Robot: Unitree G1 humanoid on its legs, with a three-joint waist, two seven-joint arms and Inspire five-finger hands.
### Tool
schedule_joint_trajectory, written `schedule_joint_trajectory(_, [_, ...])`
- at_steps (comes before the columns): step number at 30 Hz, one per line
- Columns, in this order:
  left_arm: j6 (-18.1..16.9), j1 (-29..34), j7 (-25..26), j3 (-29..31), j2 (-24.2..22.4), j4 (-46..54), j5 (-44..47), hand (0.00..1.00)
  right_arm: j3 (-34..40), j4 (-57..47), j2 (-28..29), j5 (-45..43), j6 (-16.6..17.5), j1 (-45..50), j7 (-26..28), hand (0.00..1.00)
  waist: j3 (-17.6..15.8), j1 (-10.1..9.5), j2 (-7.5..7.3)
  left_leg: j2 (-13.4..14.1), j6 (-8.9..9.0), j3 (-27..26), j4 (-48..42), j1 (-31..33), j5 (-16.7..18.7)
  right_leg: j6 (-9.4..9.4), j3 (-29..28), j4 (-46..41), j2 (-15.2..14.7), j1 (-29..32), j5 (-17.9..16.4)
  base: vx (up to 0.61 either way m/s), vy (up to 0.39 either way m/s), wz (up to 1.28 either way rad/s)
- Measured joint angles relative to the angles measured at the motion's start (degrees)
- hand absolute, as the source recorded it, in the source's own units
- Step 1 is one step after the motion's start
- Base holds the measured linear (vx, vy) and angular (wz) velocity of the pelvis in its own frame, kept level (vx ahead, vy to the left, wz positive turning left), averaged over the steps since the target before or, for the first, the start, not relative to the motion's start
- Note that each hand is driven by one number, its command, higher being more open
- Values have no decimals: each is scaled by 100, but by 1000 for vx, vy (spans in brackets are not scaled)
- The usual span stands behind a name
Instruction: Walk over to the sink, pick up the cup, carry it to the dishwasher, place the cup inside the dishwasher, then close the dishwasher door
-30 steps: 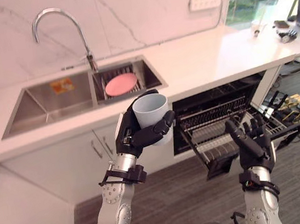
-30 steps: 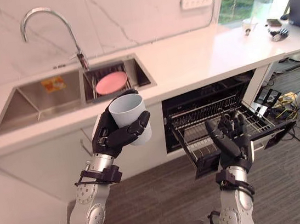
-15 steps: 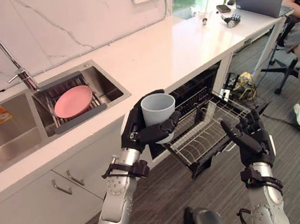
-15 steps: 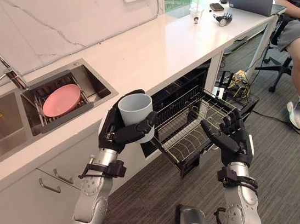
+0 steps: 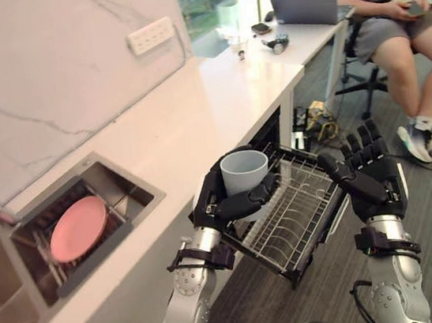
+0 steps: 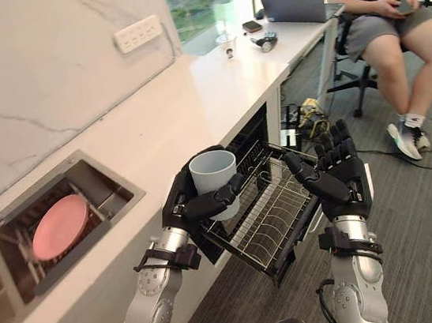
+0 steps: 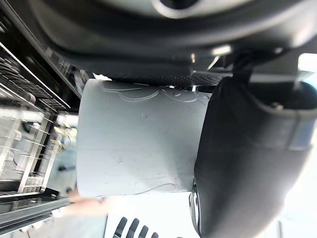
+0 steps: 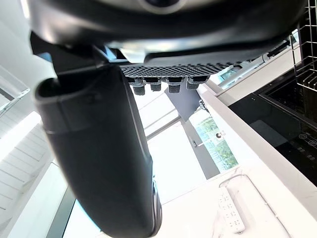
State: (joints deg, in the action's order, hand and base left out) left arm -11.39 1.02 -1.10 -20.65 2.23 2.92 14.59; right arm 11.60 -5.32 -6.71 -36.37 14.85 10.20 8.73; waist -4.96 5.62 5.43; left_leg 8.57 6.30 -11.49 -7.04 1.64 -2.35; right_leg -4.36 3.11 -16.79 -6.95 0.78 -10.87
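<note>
left hand (image 5: 223, 203): fingers and thumb wrapped round cup (image 5: 245, 173), upright | cup: raised over 9 o'clock side of pulled-out rack (image 5: 297, 219) | right hand (image 5: 374, 182): fingers straight, spread, empty, 3 o'clock of cup | plate (image 5: 77, 228): in sink (image 5: 134, 190), 9 o'clock

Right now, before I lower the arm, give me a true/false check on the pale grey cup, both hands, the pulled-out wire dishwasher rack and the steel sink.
1. The pale grey cup is gripped in the left hand. True.
2. The right hand is shut on the pulled-out wire dishwasher rack. False: it is open and holds nothing.
3. The cup stands in the rack. False: it is held upright in the hand, not set down.
4. A round pink plate lies in the steel sink. True.
</note>
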Motion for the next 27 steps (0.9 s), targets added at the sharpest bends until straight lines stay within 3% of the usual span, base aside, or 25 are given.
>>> schedule_joint_trajectory(3, [-5, -261, 131, 104, 219, 77, -2, 0, -82, -23, 79, -282, -84, -125, 307, 100, 99, 7, -243, -390, -215, -198, 567, -84, -139, -300, 60, 357, -366, 44, 190, 191, 226, -13])
schedule_joint_trajectory(7, [-99, -313, 506, 470, 239, 84, -170, 0, -332, -22, 150, -689, -616, -316, 896, 100, 120, -2, -285, -559, -319, -208, 814, -268, -125, -471, 307, 873, -500, -271, 473, 121, 123, 5])
schedule_joint_trajectory(10, [-488, -409, 949, 692, 273, 80, -753, 0, -541, -15, 139, -897, -1030, -375, 1365, 100, 127, -29, -302, -566, -322, -162, 937, -372, -128, -496, 455, 981, -489, -376, 541, 55, 20, 7])
schedule_joint_trajectory(13, [-935, -831, 1488, 767, 375, -155, -1600, 0, -566, -3, 38, -1219, -1335, -538, 1490, 100, 128, -14, -307, -558, -343, -214, 1023, -385, -160, -520, 495, 1093, -461, -385, 681, 15, 17, -6])
schedule_joint_trajectory(19, [-1101, -1253, 1713, 645, 474, -496, -2574, 0, -571, -3, -91, -1421, -1642, -567, 1514, 100, 117, 75, -381, -589, -408, -370, 1149, -421, -229, -560, 507, 1300, -466, -364, 921, -32, 48, -15])
schedule_joint_trajectory(22, [-1111, -1297, 1703, 503, 539, -643, -2795, 0, -666, -3, -130, -1415, -1721, -568, 1537, 100, 88, 77, -465, -636, -421, -422, 1200, -411, -281, -549, 512, 1400, -492, -350, 947, -69, 35, -9])
schedule_joint_trajectory(27, [-1113, -1299, 1604, 173, 640, -825, -3060, 0, -946, -3, -341, -1410, -1798, -671, 1580, 100, 92, 79, -474, -682, -444, -435, 1235, -357, -359, -499, 533, 1430, -506, -299, 981, -75, 23, -2])
